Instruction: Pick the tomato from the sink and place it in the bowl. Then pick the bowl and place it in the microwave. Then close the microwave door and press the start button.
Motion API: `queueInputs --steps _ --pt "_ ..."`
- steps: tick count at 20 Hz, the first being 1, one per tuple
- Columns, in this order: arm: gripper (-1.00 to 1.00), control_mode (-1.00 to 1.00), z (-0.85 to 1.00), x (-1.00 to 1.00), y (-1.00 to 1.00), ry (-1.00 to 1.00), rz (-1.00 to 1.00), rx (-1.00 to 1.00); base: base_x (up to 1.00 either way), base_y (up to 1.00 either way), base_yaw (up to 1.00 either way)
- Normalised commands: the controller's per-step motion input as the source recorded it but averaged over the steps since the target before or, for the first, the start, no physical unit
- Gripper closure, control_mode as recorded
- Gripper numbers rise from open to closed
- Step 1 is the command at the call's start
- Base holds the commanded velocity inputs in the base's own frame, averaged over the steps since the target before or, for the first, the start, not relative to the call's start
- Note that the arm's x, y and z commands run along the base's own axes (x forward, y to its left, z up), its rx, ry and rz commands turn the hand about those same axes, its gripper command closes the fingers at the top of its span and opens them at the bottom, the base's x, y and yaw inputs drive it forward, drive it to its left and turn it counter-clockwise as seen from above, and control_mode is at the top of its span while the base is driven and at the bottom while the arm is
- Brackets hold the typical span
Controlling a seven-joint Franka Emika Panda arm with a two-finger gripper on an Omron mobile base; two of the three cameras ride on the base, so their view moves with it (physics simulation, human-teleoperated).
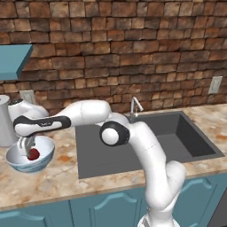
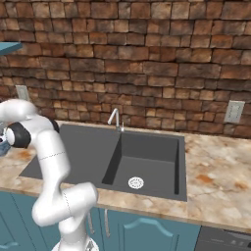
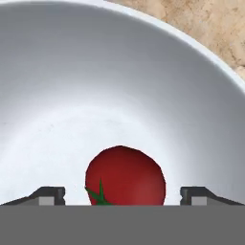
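With the tomato (image 3: 125, 176) lying in the bowl (image 1: 30, 164) between the spread, empty fingers of the gripper (image 3: 122, 195), step one looks done; bowl into microwave, door and start button remain.

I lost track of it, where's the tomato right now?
The tomato sits inside the bowl on the counter left of the sink, between the open gripper fingertips in the hand view.

Even, bright rendered light — no glare. Soft grey shading grades across the white bowl (image 3: 72, 86); the sink (image 2: 147, 162) walls are darker. Edges slightly soft, low-resolution.
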Motion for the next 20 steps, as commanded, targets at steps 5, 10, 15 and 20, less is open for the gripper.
queueInputs --steps 5,10,15,20 --pt "-1.0 -1.0 0.44 -0.43 -0.05 -0.07 -0.01 0.0 0.0 0.0 0.0" --pt "-1.0 -1.0 0.18 -0.91 -0.19 -0.12 0.01 0.0 0.0 0.0 0.0" --pt "-1.0 -1.0 0.0 -0.94 -0.59 -0.15 0.02 0.01 0.0 0.0 0.0" --pt "-1.0 -1.0 0.0 -0.44 -0.64 -0.09 0.01 0.02 0.0 0.0 0.0"
